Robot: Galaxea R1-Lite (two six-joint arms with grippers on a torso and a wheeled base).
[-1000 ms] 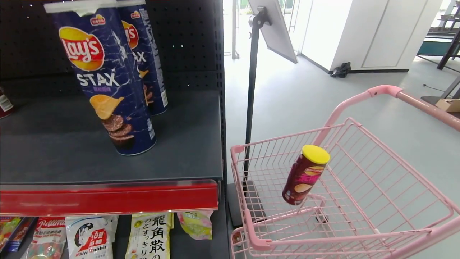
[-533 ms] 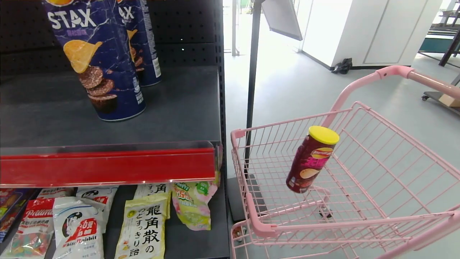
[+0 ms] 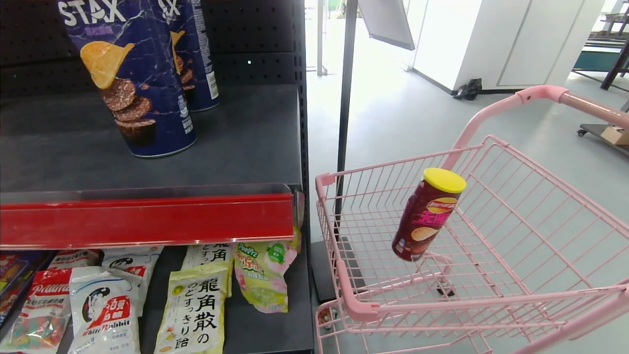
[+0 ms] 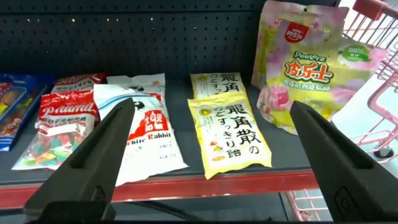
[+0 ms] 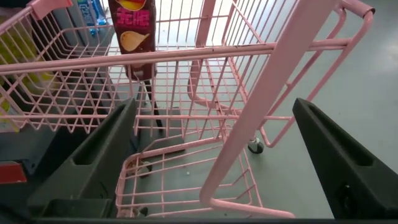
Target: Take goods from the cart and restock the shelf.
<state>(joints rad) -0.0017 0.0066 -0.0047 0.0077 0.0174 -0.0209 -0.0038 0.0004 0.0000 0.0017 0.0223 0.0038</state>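
- Head view: pink cart (image 3: 344,290) stands just beside the shelf's right end.
- One maroon chip can (image 3: 425,216) with a yellow lid is inside the cart's basket. It is tilted, lid up and toward the far side. Its base seems to sit on the wire floor, but the contact is hard to make out.
- Upper shelf (image 3: 245,142) carries two tall blue chip canisters, both upright: front canister (image 3: 142,98) and rear canister (image 3: 194,59) just behind it, close together. The right part of the shelf board is bare.
- Red price rail (image 3: 147,219) runs along the upper shelf's front edge.
- On the lower shelf lie flat snack bags: yellow bag (image 3: 196,309), white bag (image 3: 103,314), red-and-white bag (image 3: 44,305), green-and-pink bag (image 3: 263,275) nearest the cart.
- Left wrist view: left gripper (image 4: 211,104) hangs in front of the lower shelf (image 4: 180,112), fingers wide apart, holding nothing. Between them show the white bag (image 4: 146,134) and the yellow bag (image 4: 233,127); the green-and-pink bag (image 4: 305,62) stands propped at the back.
- Right wrist view: right gripper (image 5: 214,102) is near the cart (image 5: 273,81), fingers wide apart and empty. The maroon chip can (image 5: 134,37) stands beyond the wires, well apart from the fingers.
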